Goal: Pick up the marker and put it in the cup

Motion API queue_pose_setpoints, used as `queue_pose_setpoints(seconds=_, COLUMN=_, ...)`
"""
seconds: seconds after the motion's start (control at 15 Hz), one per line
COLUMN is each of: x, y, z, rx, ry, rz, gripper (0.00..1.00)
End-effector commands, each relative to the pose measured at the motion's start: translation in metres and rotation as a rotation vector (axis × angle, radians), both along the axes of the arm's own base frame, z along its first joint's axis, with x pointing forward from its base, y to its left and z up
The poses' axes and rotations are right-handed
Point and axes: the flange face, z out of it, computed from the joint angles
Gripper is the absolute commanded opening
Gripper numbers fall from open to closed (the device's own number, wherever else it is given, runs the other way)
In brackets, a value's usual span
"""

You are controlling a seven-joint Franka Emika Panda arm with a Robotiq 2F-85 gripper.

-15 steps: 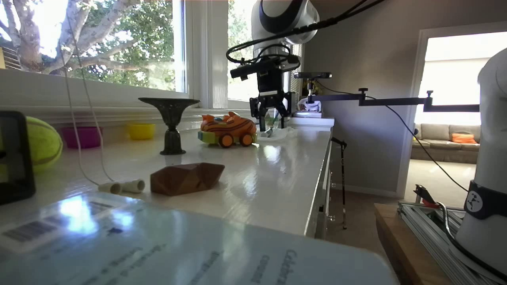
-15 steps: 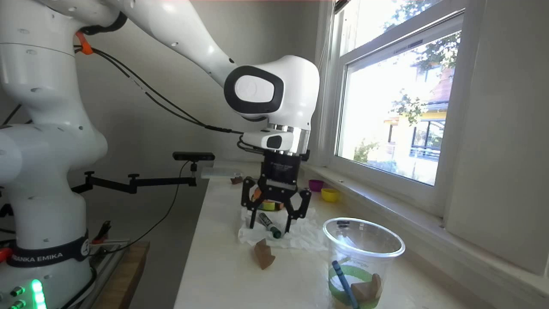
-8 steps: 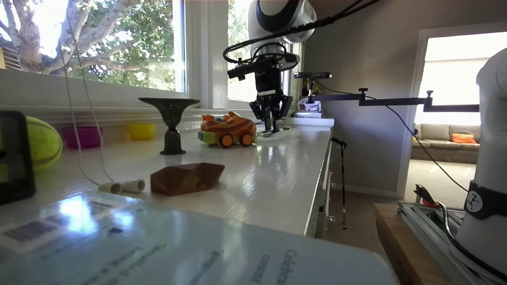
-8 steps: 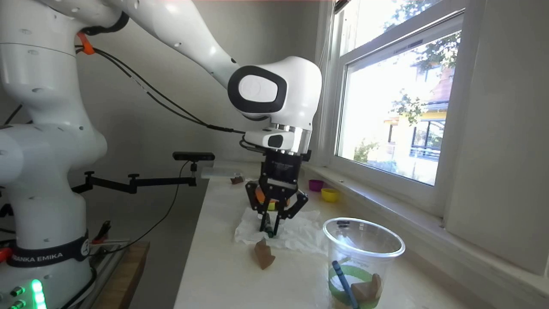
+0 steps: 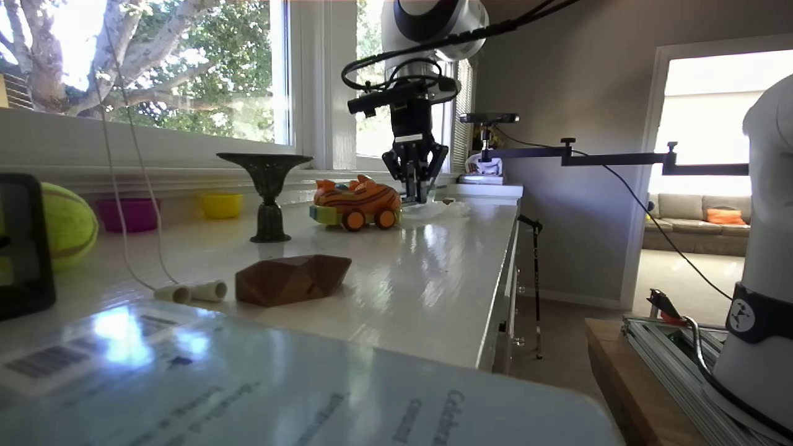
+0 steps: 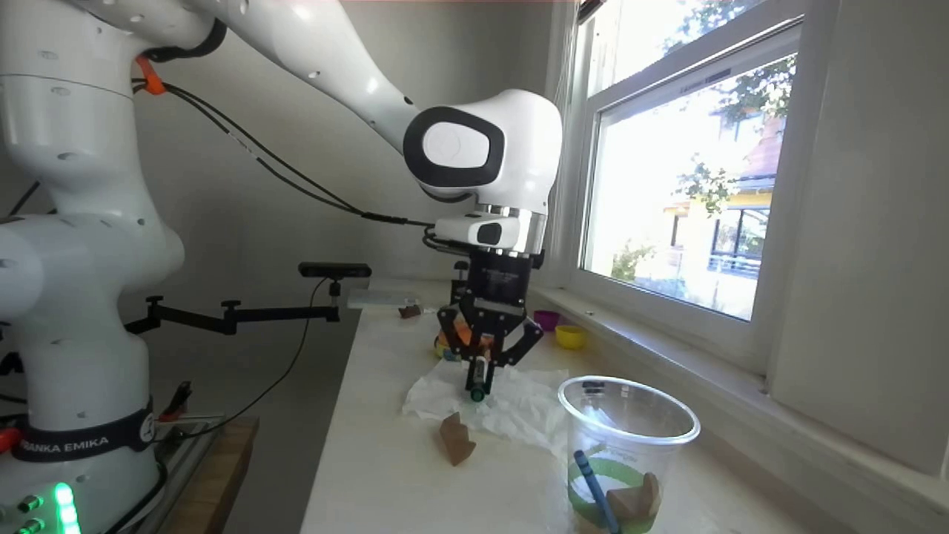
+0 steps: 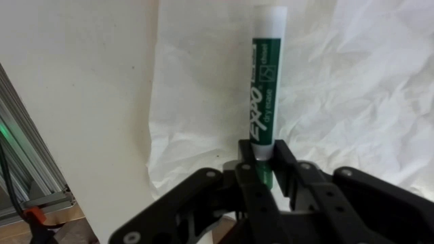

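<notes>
The marker [image 7: 266,88], green and white with a green cap, stands between the fingers of my gripper [image 7: 261,150] in the wrist view. Both pads press on it near the cap end, and its white tail points away from the gripper. In an exterior view the marker's cap [image 6: 478,393] shows at the fingertips, low over the crumpled white paper; whether it is fully clear of the paper I cannot tell. The clear plastic cup [image 6: 630,440] stands upright on the counter, closer to that camera, with a blue crayon and a brown piece inside.
An orange toy car [image 5: 358,203] sits close beside the gripper. A brown piece [image 6: 455,439] lies beside the paper [image 6: 519,400]. Yellow [image 6: 571,337] and purple [image 6: 546,320] bowls line the window side. A dark goblet [image 5: 269,198] stands farther along the counter.
The jaws, wide apart around the marker a second ago, have come together on it. The gripper has since risen slightly and shifted toward the window side, bringing the marker along.
</notes>
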Motion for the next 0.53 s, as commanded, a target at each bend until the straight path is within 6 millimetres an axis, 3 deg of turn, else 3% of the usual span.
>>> queue_pose_setpoints(seconds=0.0, x=0.006, y=0.000, z=0.038, rx=-0.033, ry=0.001, rz=0.137, gripper=0.05)
queue_pose_setpoints(seconds=0.13, x=0.004, y=-0.012, z=0.064, rx=-0.077, ry=0.032, rz=0.236, gripper=0.05)
queue_pose_setpoints(seconds=0.47, x=-0.004, y=-0.083, z=0.153, rx=-0.318, ry=0.138, rz=0.356, gripper=0.05)
